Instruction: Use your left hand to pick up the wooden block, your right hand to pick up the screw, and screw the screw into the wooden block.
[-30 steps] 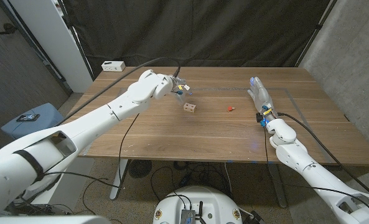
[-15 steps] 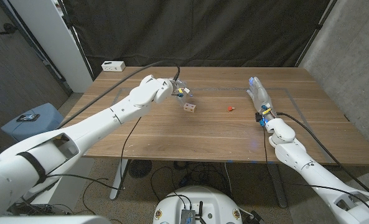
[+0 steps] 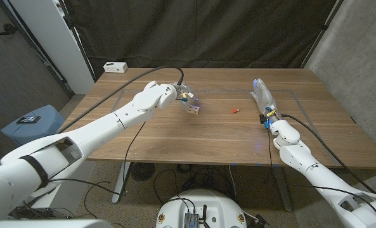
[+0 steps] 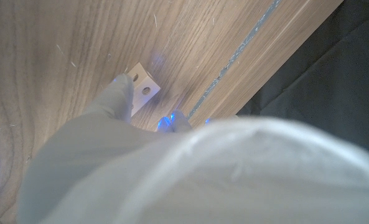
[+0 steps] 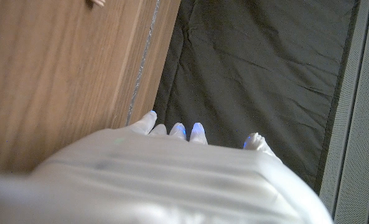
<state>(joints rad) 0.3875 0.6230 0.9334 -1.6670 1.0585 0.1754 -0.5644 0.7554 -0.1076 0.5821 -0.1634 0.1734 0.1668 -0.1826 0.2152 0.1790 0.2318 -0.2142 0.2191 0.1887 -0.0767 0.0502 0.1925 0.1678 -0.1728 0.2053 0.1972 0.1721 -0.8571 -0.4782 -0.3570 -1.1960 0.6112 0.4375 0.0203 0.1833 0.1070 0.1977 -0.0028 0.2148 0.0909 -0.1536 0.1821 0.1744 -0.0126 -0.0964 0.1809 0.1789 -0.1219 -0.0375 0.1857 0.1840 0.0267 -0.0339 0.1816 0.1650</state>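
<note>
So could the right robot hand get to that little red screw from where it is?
Probably yes. The screw lies alone on bare table, with nothing between it and the right robot hand, which waits close beside it. The block is farther off, by the left robot hand.

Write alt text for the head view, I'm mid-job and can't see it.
The robot's left hand reaches to the wooden block near the middle of the wooden table, its fingertips at the block. A small red screw lies to the block's right, apart from it, and the right hand waits beyond the screw near the table's right side, holding nothing.
</note>
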